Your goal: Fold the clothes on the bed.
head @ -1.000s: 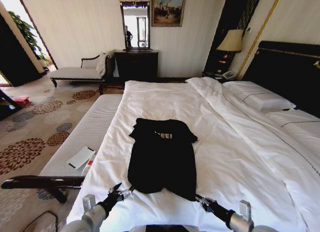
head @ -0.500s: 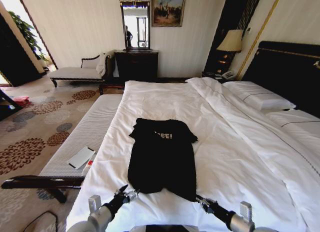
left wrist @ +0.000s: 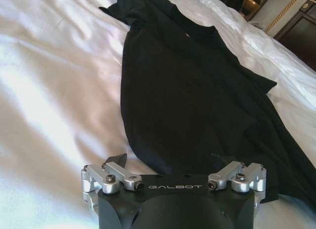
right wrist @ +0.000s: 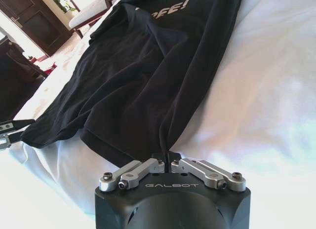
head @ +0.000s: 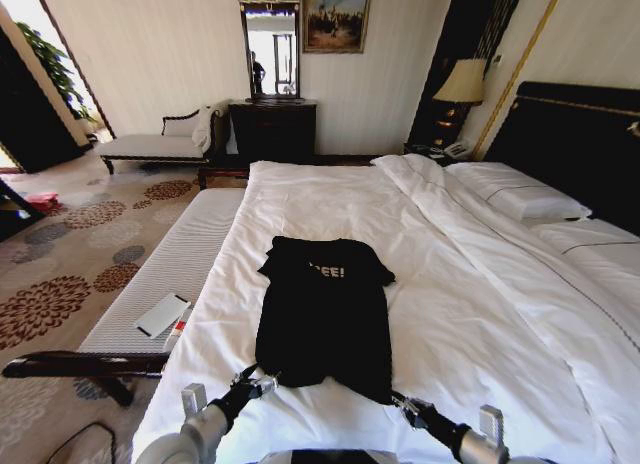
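1. Right gripper [right wrist: 168,157] stays pinched shut on the top's [head: 325,319] near hem corner.
2. Left gripper [head: 262,382], jaws spread, has crept in to the other hem corner; grasp looks imminent.
3. The top lies flat mid-bed [head: 480,314].

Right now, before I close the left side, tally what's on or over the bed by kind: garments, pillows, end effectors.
Black top: 1
Pillows: 2
End effectors at the top's near hem: 2, the left end effector and the right end effector
Total: 5
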Motion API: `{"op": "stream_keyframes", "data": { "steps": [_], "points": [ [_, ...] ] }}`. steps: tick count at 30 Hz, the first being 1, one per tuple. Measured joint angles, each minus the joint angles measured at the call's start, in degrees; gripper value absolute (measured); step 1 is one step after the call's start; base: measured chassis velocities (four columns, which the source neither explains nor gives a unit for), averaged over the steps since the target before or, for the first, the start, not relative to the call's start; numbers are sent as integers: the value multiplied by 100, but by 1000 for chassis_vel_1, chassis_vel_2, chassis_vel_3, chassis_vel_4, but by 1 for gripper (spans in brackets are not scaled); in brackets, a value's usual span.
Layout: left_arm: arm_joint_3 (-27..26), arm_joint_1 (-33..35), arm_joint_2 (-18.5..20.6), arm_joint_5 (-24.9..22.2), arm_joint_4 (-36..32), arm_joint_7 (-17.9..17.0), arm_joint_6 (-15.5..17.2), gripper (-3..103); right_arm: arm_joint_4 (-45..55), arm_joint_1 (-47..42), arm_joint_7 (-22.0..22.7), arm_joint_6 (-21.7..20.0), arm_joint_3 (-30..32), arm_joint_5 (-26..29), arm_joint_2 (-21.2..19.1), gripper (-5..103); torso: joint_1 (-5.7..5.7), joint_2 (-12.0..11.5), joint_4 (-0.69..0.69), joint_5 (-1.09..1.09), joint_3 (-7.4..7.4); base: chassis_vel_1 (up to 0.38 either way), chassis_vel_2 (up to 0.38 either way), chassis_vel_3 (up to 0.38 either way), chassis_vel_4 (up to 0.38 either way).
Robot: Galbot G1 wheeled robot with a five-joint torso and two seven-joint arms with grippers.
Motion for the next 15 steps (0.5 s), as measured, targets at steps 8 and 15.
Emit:
{"op": "stream_keyframes", "data": {
  "steps": [8, 15],
  "points": [
    [84, -280, -129, -137, 151, -134, 46, 90, 3, -17, 5, 2, -1, -11, 0, 1, 0, 0, 0, 0, 0, 0, 0, 0, 0],
    [67, -173, -154, -115, 203, -136, 44, 69, 4, -18, 14, 9, 4, -18, 9, 1, 0, 0, 0, 0, 0, 0, 0, 0, 0]
  ]
}}
